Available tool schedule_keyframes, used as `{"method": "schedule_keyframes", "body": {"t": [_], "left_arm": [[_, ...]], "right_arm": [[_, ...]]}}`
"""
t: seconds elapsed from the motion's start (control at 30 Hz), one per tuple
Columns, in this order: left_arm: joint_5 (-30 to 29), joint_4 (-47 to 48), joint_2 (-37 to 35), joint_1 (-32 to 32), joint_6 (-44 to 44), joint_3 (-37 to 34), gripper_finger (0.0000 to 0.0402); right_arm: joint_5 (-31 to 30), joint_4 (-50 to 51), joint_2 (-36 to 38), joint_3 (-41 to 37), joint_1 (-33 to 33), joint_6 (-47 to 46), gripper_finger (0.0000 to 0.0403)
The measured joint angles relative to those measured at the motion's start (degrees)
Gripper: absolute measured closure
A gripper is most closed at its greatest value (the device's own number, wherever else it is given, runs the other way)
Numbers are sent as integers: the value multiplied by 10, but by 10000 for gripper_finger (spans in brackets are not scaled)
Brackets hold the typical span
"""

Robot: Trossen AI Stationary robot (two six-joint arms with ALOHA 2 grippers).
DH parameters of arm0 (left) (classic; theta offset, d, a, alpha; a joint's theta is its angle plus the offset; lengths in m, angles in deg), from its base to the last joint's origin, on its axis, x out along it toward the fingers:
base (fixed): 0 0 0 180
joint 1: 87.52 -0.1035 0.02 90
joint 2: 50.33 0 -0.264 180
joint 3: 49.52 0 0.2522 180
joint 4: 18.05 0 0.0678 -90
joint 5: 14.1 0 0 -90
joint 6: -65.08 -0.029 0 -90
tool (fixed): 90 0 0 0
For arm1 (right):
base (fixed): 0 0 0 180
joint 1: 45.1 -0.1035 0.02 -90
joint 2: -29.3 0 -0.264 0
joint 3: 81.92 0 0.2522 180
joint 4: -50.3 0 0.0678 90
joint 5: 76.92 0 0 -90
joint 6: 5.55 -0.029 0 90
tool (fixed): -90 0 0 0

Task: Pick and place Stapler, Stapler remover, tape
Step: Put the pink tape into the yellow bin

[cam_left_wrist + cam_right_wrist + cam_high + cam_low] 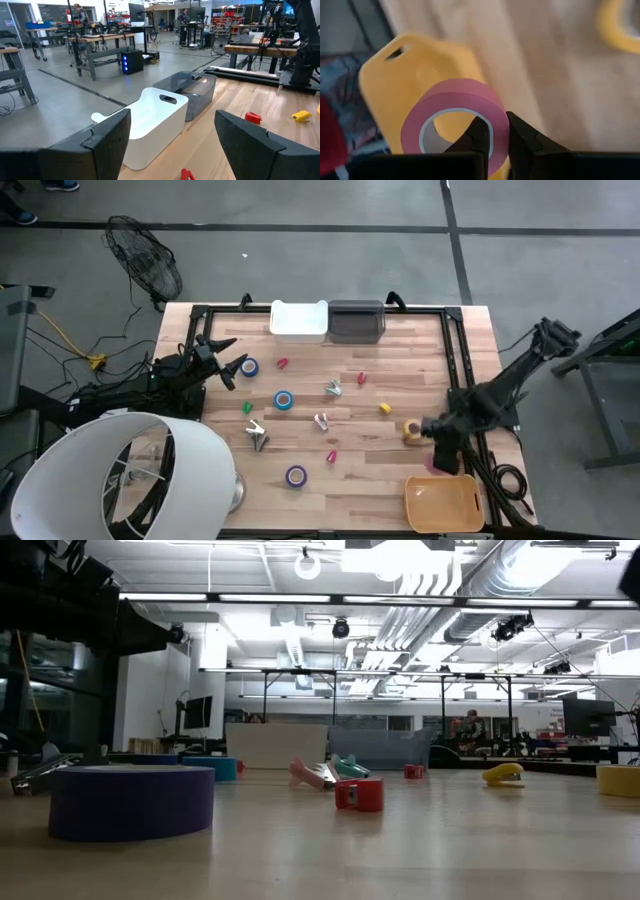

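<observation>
Right gripper [494, 131] is clamped on a smooth pink tape ring [452, 122], its lower edge cut off, above the rounded yellow plastic bin [400, 75]. Left gripper [232, 360], at the high view's left, stands with fingers apart, holding nothing.

Bright overhead ceiling lights [400, 560], glare; right wrist view blurred, low foreground soft.

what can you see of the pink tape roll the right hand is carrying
The pink tape roll is a wide ring with a smooth matte pink outer band and a pale, greyish inner core, hollow through the middle. The right hand is shut on it, its dark fingers pinching the roll's wall, one inside the hole and one outside. It hangs clear of the table, above and just short of the yellow plastic bin with a handle slot near the table's edge.
</observation>
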Motion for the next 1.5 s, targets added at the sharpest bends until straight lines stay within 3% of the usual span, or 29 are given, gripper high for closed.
{"method": "schedule_keyframes", "body": {"t": [0.23,0.43,0.9,1.17,1.5], "left_arm": [[0,0,0,0,0,0,117],[0,0,0,0,0,0,117],[0,0,0,0,0,0,117],[0,0,0,0,0,0,117],[0,0,0,0,0,0,117]], "right_arm": [[-23,-99,-65,1,-88,-3,372],[-73,-72,-123,53,-119,-24,372],[-89,10,-294,191,-144,-343,372],[-91,33,-354,215,-155,-517,372],[-113,38,-377,214,-155,-615,355]]}}
